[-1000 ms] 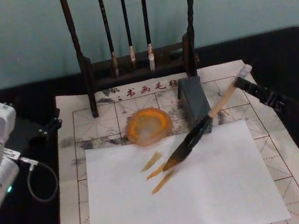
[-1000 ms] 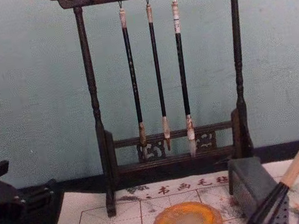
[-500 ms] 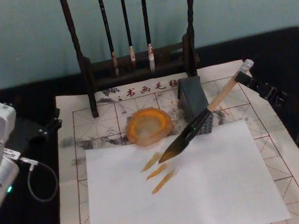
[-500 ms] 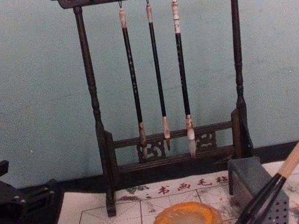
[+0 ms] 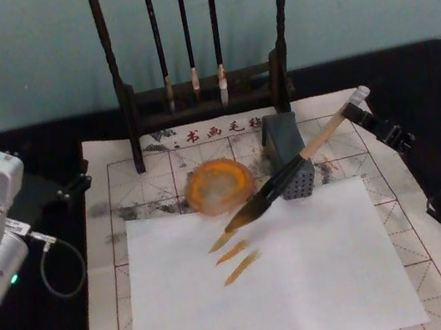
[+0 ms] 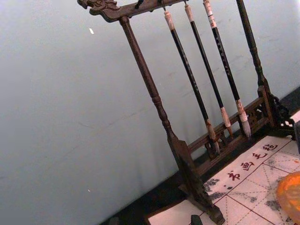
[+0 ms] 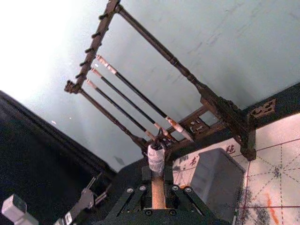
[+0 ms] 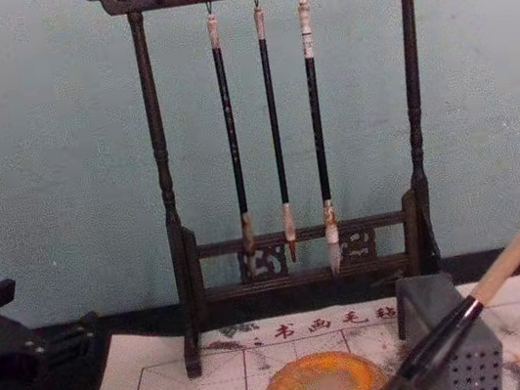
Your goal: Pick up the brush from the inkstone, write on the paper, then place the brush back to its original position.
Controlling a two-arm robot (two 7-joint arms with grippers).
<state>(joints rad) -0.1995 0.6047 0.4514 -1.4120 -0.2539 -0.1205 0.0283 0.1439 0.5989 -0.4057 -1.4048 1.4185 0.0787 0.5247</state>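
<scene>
Holding: right gripper (image 5: 354, 111) has its jaws narrow on the brush (image 5: 289, 172), clamped near the handle's white-wrapped top.
Brush: slants down and to the left across the block (image 5: 291, 153); the tip sits over the far edge of the white sheet (image 5: 310, 294), just beside the inkstone (image 5: 220, 186). Whether the bristles touch the sheet cannot be told.
Left gripper (image 5: 60, 192): parked on the dark table, left of the paper (image 5: 402, 211); it is fully open and empty.
Risk, stray mark: a wet tip carried low toward the inkstone would likely smear the sheet near the three strokes (image 5: 235, 251).
Risk, block: the black section of the handle passes right by the block's near top edge; a sideways swing could catch there and twist the brush.
Risk, slip: the grip is far from the bristles, so any knock at the tip probably levers the handle round between the jaws.
Risk, inkstone: setting down too steeply could push the dish or leave the brush to roll off its rim.
Edges: the rack (image 5: 204, 91) stands close behind the inkstone and block, closing the far side.
Open room: the near half of the sheet is bare, and so is the grid to the right of the block; upward is free. A cable (image 5: 59, 264) lies on the left, well apart from the work.
</scene>
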